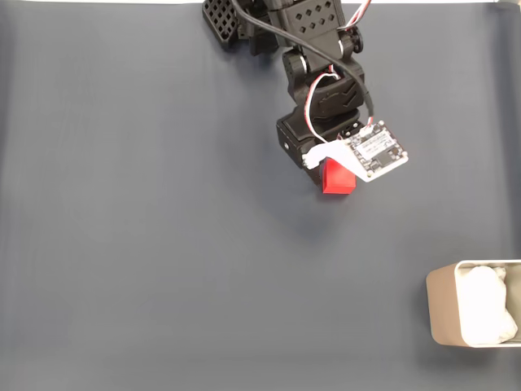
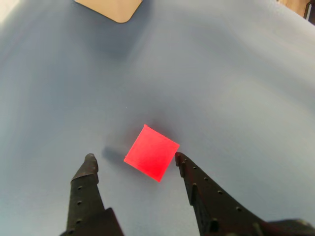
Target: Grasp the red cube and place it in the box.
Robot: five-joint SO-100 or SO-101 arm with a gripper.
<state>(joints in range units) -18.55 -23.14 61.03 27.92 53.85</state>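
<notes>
1. the red cube lies on the dark grey-blue table cover, turned cornerwise to the claw in the wrist view; in the fixed view the red cube peeks out just below the arm's wrist, well apart from the box at the lower right edge.
2. the gripper is spread wide, holding nothing; its right fingertip is at or just beside the cube's right corner, the left fingertip stands apart from it.
3. the cube looks small, solid and light, with plain matte faces that should not slip much; it seems stiff, not fragile.
4. best hold, i judge: two opposite flat faces, low on the sides. as it lies, the fingers would meet corners, so a closing claw may twist or skid the cube.
</notes>
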